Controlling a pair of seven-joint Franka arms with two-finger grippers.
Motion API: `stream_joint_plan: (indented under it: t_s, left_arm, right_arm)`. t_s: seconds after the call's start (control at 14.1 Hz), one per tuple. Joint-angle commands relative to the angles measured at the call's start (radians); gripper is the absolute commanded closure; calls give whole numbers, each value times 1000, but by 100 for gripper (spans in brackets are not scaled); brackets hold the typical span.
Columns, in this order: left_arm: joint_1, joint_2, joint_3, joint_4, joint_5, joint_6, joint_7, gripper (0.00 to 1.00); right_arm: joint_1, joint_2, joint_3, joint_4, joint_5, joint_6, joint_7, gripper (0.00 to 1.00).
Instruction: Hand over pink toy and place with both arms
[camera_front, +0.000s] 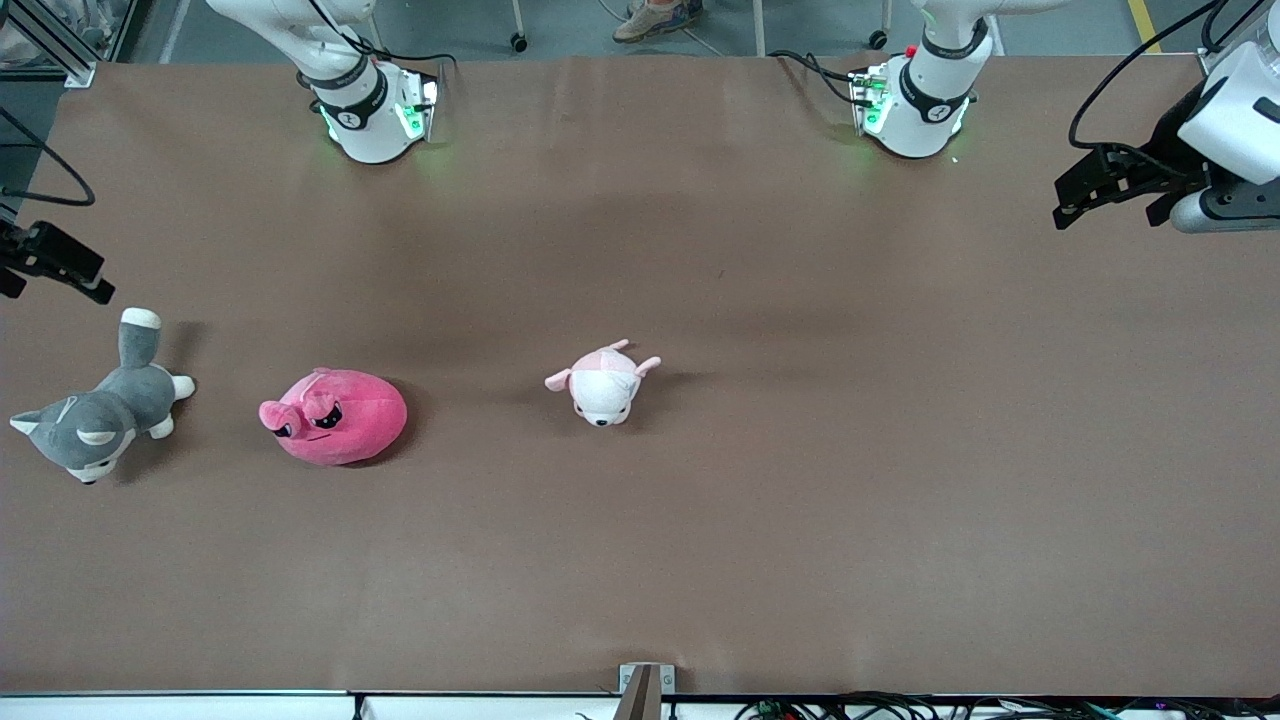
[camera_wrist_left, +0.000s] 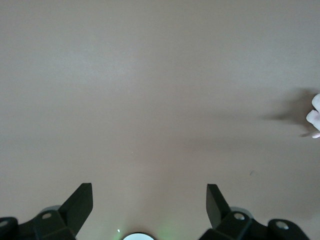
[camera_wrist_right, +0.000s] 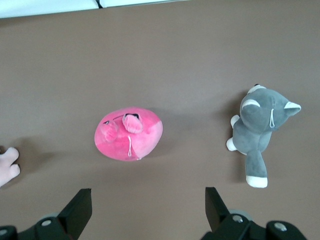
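Toys lie in a row on your brown table (camera_front: 800, 500): the pink toy (camera_front: 335, 417) sits between the grey-and-white plush dog (camera_front: 95, 410) and the pale pink-and-white plush (camera_front: 603, 383), toward the right arm's end. Your right gripper (camera_wrist_right: 148, 207) hangs empty over the table's edge there, fingers wide. Your left gripper (camera_wrist_left: 150, 202) hangs over bare table at its own end, also wide apart.

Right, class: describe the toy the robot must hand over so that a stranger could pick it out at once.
On the brown table, three plush toys lie in a row toward the right arm's end. The middle one is the round hot-pink plush blob with black eyes, between the grey-and-white plush dog and the small pale pink-and-white plush animal. It is the brightest and roundest.
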Motion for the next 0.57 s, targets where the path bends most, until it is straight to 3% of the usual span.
stream_joint_plan:
  t_s: [0.0,0.5]
  left_arm:
    - [2,10,0,26,6,-24,18,0]
    - [1,10,0,23,11,-53,21,0]
  right_arm:
    - [0,-44,2,-44,-24,-16,-12,0]
    - [-10,-41,-6,-47,-13,-10,-24,0]
